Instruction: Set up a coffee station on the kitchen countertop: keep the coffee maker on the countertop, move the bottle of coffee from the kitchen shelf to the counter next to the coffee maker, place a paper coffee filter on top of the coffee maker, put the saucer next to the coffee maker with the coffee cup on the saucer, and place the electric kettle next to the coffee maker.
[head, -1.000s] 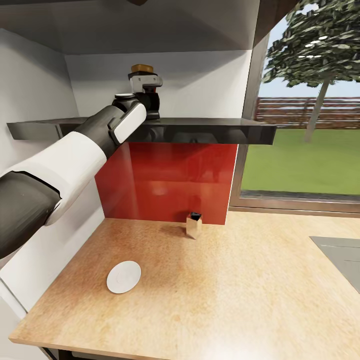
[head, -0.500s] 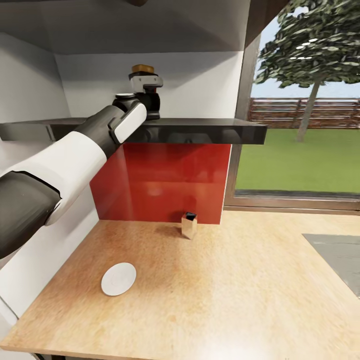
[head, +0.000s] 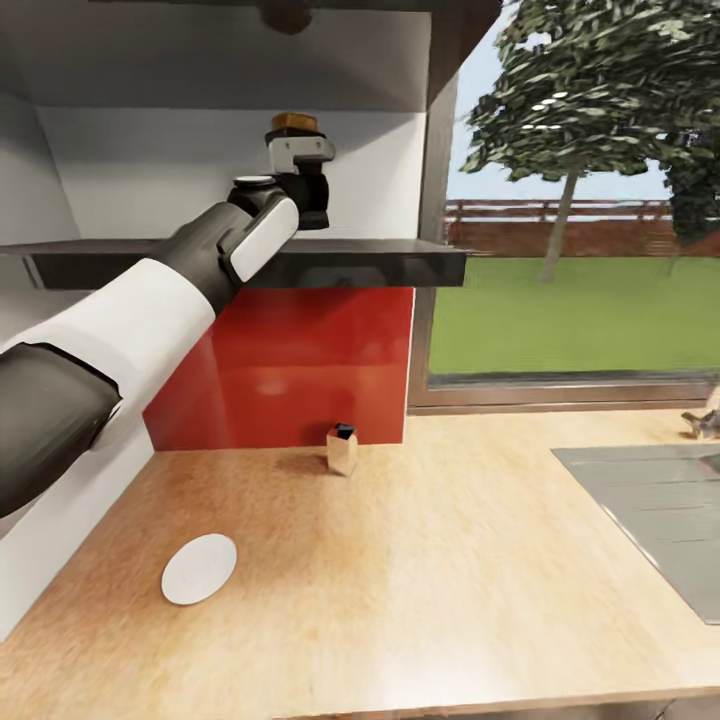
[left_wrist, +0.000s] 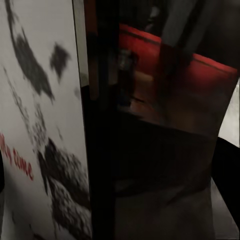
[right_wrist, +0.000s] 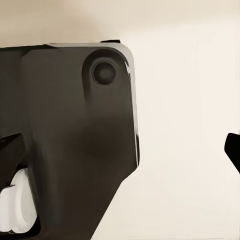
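My left gripper (head: 303, 192) is up over the dark kitchen shelf (head: 380, 262), shut on the bottle of coffee. In the head view the wrist hides the jar, leaving its yellow-gold lid (head: 293, 122) showing. The left wrist view has the bottle's pale blotched label (left_wrist: 40, 125) pressed close, with the dark jar beside it. The gripper hangs slightly above the shelf top. A white saucer (head: 199, 568) lies on the beige countertop (head: 450, 590) near its left end. In the right wrist view the right gripper (right_wrist: 125, 150) sits over a pale surface beside a black robot part, one fingertip (right_wrist: 233, 150) at the picture's edge.
A small wooden block with a black top (head: 342, 450) stands by the red backsplash (head: 290, 370). A grey inset panel (head: 650, 510) lies in the countertop at the right. A window (head: 580, 250) is behind it. A white wall bounds the left.
The camera has swung right, so the whole scene sits further left. The left gripper with the bottle has risen a little off the shelf.
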